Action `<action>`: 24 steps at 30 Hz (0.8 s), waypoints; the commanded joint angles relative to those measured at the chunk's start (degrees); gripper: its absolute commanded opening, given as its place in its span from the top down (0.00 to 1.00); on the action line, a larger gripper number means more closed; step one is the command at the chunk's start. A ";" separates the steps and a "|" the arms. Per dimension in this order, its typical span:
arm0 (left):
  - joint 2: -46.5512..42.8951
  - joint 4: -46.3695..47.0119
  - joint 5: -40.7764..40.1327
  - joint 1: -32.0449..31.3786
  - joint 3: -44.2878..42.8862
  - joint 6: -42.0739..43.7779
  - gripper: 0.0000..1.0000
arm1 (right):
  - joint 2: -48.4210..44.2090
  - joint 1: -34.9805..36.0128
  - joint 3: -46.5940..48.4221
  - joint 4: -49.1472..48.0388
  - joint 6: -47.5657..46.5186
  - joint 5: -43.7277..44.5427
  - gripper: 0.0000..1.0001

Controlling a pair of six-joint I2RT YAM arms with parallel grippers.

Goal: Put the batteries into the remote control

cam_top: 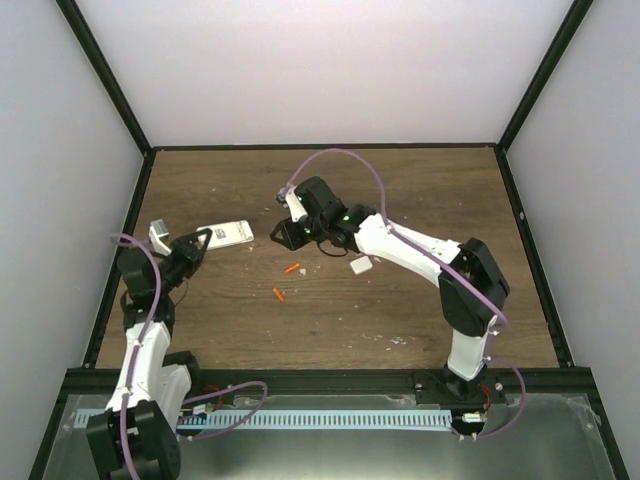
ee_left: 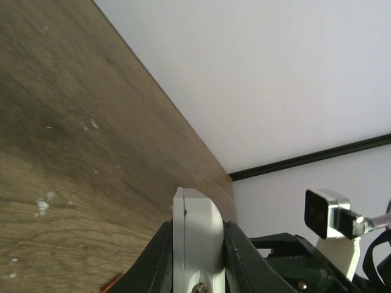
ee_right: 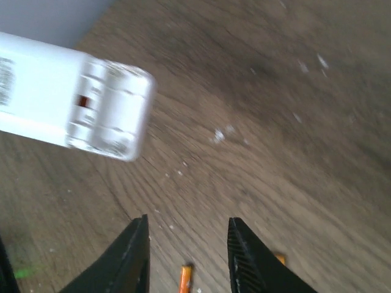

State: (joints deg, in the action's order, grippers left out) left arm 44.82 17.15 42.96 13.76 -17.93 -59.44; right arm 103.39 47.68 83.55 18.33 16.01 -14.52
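Note:
The white remote control [cam_top: 228, 233] is held off the table by its near end in my left gripper [cam_top: 193, 250], which is shut on it. In the left wrist view the remote's edge [ee_left: 198, 226] is clamped in my left gripper [ee_left: 197, 256]. In the right wrist view the remote [ee_right: 67, 101] shows its open, empty battery bay. Two orange-red batteries [cam_top: 292, 268] [cam_top: 279, 294] lie on the table between the arms. My right gripper [cam_top: 282, 237] is open and empty to the right of the remote, hovering above the table. One battery [ee_right: 185, 278] lies just below the right gripper [ee_right: 189, 250], and the other [ee_right: 279, 259] lies nearer the table's front edge.
A small loose white cover piece [cam_top: 361, 265] lies under the right forearm. Pale crumbs [cam_top: 385, 340] dot the wooden table [cam_top: 420, 200]. Black frame posts and white walls close in the left, back and right sides.

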 commanded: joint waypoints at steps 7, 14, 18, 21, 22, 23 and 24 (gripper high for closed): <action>0.09 -13.85 -3.50 0.57 -6.77 14.23 1.00 | 3.95 -0.79 -2.85 10.34 1.10 2.23 0.52; -0.26 -13.47 -3.15 0.57 -5.76 13.86 1.00 | 9.56 -0.83 3.16 14.09 -20.81 7.75 0.52; -0.26 -13.37 -3.11 0.57 -6.14 14.01 1.00 | 9.16 -0.91 1.14 11.82 -34.76 8.18 0.50; -0.17 -13.37 -3.02 0.57 -6.20 14.05 1.00 | 8.81 -1.24 0.50 10.21 -40.24 6.02 0.50; -0.17 -13.43 -2.91 0.57 -6.23 14.03 1.00 | 8.79 -1.27 0.36 9.89 -41.73 4.43 0.50; -0.17 -13.57 -2.89 0.61 -6.24 14.00 1.00 | 8.97 -1.27 0.38 9.73 -43.21 3.22 0.50; -0.25 -13.62 -2.93 0.57 -6.14 14.01 1.00 | 9.21 -1.27 0.45 9.65 -44.39 2.12 0.50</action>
State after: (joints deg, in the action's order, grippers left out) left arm 45.17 3.27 39.72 14.00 -23.44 -46.22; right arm 113.51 46.89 83.22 29.69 -17.58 -8.58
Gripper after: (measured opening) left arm 0.178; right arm 0.501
